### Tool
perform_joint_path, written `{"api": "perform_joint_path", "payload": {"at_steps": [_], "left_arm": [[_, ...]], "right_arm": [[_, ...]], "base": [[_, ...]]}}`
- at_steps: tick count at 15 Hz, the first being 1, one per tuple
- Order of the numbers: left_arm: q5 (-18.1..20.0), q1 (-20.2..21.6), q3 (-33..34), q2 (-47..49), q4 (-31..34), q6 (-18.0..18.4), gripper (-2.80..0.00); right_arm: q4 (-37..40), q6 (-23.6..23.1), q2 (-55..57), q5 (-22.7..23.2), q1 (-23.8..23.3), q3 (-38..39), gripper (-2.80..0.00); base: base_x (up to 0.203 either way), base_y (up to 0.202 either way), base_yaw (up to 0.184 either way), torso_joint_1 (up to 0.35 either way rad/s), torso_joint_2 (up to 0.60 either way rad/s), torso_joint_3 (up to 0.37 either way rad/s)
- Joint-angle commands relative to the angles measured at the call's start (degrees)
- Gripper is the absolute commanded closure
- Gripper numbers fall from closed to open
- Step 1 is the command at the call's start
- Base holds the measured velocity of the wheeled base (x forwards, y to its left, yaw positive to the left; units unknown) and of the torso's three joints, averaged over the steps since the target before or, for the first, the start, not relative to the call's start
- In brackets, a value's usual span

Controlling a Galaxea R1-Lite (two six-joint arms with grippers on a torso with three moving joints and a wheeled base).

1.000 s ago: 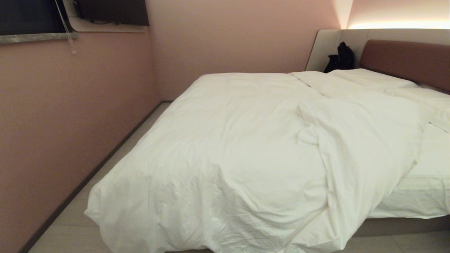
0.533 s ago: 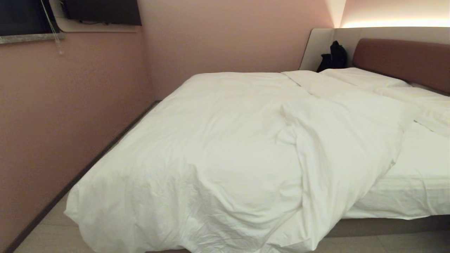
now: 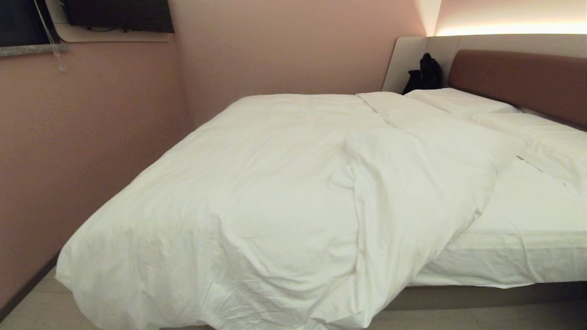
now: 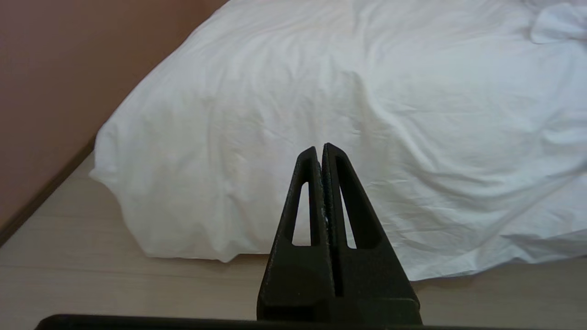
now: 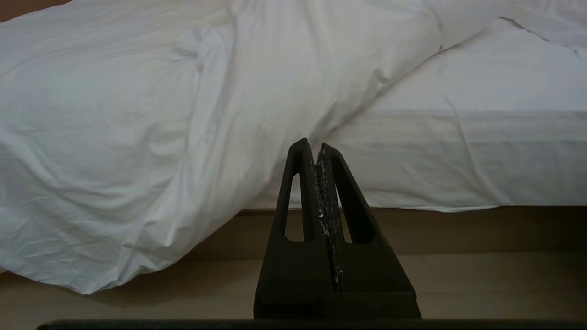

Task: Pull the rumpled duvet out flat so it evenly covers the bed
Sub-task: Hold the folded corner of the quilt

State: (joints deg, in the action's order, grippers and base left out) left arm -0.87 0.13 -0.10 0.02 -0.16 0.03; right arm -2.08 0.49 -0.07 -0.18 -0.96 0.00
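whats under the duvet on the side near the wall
The duvet covers that whole side and spills to the floor, so the bed is hidden beneath it. Bare sheeted mattress shows only on the other side.

Left gripper [image 4: 321, 147] fingers pressed together, right gripper [image 5: 313, 145] likewise closed, both empty, seemingly held low and level, neither arm in head view
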Motion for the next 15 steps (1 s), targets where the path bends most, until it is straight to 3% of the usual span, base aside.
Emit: {"api": "perform_joint_path", "payload": {"at_steps": [1,15], "left_arm": [[-0.02,0.04,-0.01,-0.02,-0.02,-0.18,0.0],[-0.1,0.04,-0.07,-0.02,-0.11,-0.82,0.0]], "right_arm": [[-0.02,0.02,0.07,0.01,0.0,0.0,0.0],[-0.02,-0.05,0.07,0.01,0.0,0.0,0.0]], "base": [[0.0,-0.193,0.001,0.002,0.0,0.004],[0.0,-0.195,0.001,0.003,0.0,0.002]]}}
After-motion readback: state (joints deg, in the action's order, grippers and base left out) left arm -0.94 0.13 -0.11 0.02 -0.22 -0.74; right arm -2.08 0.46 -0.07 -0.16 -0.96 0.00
